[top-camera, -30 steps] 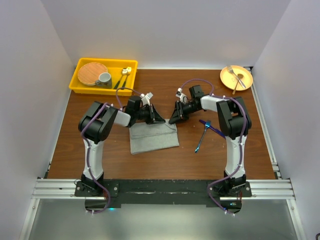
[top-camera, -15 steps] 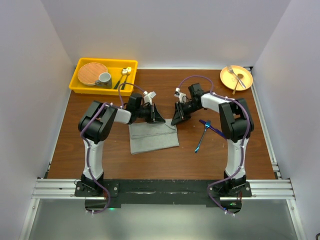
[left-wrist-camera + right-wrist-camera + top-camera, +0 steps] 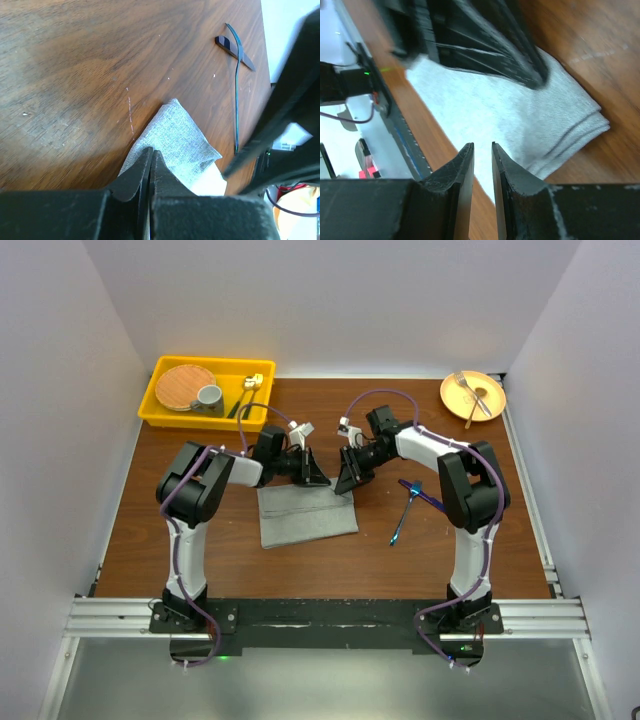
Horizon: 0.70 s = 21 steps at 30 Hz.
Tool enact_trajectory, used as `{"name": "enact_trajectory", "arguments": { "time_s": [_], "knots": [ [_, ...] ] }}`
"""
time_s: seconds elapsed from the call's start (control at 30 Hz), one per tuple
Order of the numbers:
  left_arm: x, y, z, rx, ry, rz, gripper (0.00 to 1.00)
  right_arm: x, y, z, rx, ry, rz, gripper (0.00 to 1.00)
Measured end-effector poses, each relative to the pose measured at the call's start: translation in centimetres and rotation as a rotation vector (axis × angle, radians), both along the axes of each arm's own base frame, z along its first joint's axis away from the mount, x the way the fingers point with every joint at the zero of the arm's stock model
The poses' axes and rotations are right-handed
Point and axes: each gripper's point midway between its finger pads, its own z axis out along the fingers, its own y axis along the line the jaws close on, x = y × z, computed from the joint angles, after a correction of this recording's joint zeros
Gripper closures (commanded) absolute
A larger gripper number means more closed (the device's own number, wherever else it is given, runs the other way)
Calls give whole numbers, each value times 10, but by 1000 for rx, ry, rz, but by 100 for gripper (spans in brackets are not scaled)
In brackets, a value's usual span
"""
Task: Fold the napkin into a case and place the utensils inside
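**Top view.** The napkin (image 3: 307, 517) lies folded into an oblong, flat on the table (image 3: 230, 565), at mid-table between the two arms. The left gripper (image 3: 321, 480) is down at its far edge and the right gripper (image 3: 341, 486) at its far right corner; the two tips are close together. The blue fork (image 3: 403, 519) and knife (image 3: 421, 493) lie crossed to the right of the napkin, clear of it. A yellow bin (image 3: 160, 410) at far left holds a woven disc (image 3: 185, 386), a cup (image 3: 209, 396) and gold cutlery (image 3: 248, 390). An orange plate (image 3: 490, 403) at far right carries a silver fork (image 3: 470, 388).

**Left wrist.** The jaws of the left gripper (image 3: 151, 151) are pressed together with no gap, and the tips touch the napkin (image 3: 175, 137) at its edge. Cannot tell whether cloth is pinched. The fork (image 3: 236, 90) and knife (image 3: 235, 48) are beyond it on bare wood.

**Right wrist.** The right gripper (image 3: 482, 147) has a narrow gap with nothing between the fingers. It hovers over the napkin (image 3: 515, 117) near its layered corner. The left gripper's dark fingers (image 3: 490, 45) rest on the cloth just beyond.
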Motion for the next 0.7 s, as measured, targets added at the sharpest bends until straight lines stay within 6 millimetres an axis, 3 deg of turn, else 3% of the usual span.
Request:
{"name": "enact_trajectory", "arguments": {
  "time_s": [0.17,0.33,0.43,0.53,0.6,0.7],
  "knots": [
    [0,1,0,14,-25,-15,85,-5,-17,-45,-109,49,2,77],
    [-3,8,9,17,-61,-30,65,-6,-20,-48,-97,64,0,78],
    [-4,35,22,59,-120,-16,61,-7,-20,-49,-94,65,-3,78],
    [-3,62,53,153,-299,-26,57,-8,-21,-49,-92,61,-9,79],
    [-11,70,82,232,-485,-66,56,-9,-21,-50,-89,59,-11,78],
    [-49,60,117,316,-745,-192,56,-9,-21,-50,-88,65,-24,79]
  ]
}}
